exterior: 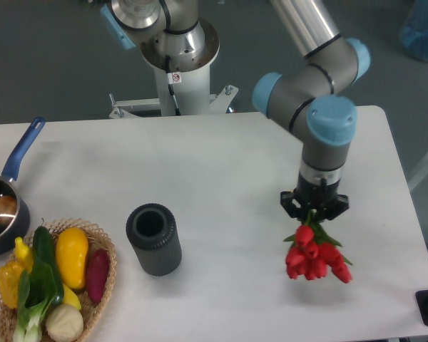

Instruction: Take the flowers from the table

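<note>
- The jaws hung over the right part of the counter (221, 164), clenched on the stems of the flowers (315, 258).
- The red blooms drooped just below the jaws, heads down; whether they were clear of the counter or brushing it could not be told.
- Judged from this, the grasp was made, and only a clear lift remained.
- Well to the jaws' left stood a dark cup (154, 239); farther left, a basket (103, 281) of vegetables.
</note>
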Available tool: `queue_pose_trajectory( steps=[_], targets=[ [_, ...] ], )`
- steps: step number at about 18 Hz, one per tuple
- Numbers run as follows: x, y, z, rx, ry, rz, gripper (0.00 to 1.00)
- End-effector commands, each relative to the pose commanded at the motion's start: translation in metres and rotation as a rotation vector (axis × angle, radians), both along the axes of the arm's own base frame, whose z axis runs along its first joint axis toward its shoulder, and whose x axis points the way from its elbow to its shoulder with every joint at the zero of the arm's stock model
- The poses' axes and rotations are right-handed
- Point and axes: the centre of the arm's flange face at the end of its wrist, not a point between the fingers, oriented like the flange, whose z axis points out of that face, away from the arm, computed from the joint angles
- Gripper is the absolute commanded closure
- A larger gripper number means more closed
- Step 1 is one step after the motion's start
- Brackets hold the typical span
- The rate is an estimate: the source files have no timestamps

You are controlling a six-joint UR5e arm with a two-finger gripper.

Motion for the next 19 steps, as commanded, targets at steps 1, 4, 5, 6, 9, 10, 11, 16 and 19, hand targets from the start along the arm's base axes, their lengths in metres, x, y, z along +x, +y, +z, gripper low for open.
queue_pose_trajectory(
  steps=[1, 4, 5, 6, 9, 10, 11, 16, 19],
  targets=[
    [-0.001, 0.0, 0.004, 0.002, 0.001, 0.001, 1.0],
    [-0.005, 0.0, 0.013, -0.01, -0.002, -0.004, 1.0],
    [-0.006, 0.0, 0.016, -0.021, -0.006, -0.006, 1.0],
    [-0.008, 0.0, 0.021, -0.032, -0.006, -0.004, 1.0],
    [-0.011, -0.001, 0.034, -0.059, -0.003, -0.037, 1.0],
    [-0.009, -0.003, 0.036, -0.085, 0.003, -0.075, 1.0],
    [-0.008, -0.006, 0.037, -0.125, 0.015, -0.127, 0.99],
    [-0.003, -0.016, 0.037, -0.257, 0.023, -0.247, 1.0],
    [-0.001, -0.016, 0.039, -0.266, 0.028, -0.254, 1.0]
  ],
)
